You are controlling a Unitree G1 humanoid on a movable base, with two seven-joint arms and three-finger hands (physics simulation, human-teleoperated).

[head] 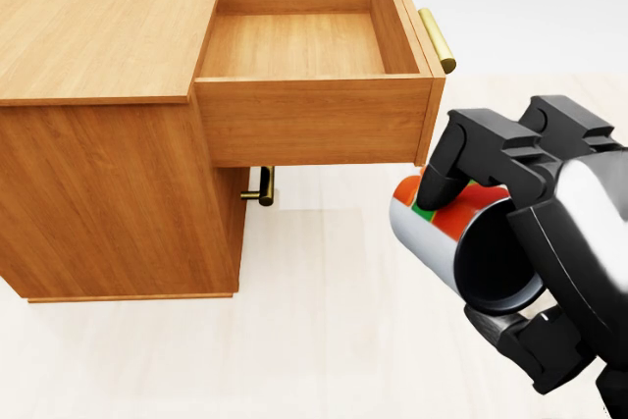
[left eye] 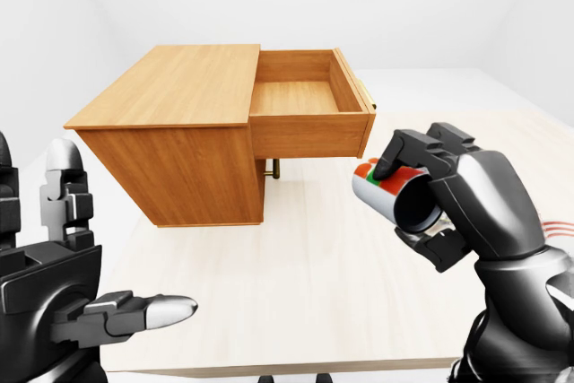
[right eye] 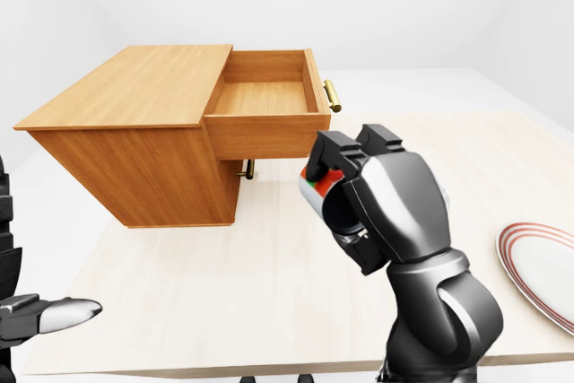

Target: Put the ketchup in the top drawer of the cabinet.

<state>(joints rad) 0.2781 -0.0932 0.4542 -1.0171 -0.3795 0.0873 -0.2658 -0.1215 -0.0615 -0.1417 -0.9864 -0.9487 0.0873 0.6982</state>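
Observation:
The ketchup [head: 432, 228] is a white cylinder with a red and green label. It lies on its side in my right hand [head: 481, 262], whose fingers close round it. In the head view it hangs above the table, just below and right of the open top drawer's front corner. The top drawer [head: 294, 46] of the wooden cabinet [head: 98, 36] is pulled fully out and shows a bare wooden floor. Its brass handle [head: 438, 39] sits on the right. My left hand [left eye: 108, 311] is low at the left of the left-eye view, with its fingers spread and nothing in them.
A lower drawer's brass handle [head: 263, 186] shows under the open drawer. The cabinet stands on a pale table [left eye: 296, 275]. A white plate with red rings [right eye: 538, 266] lies at the table's right edge in the right-eye view.

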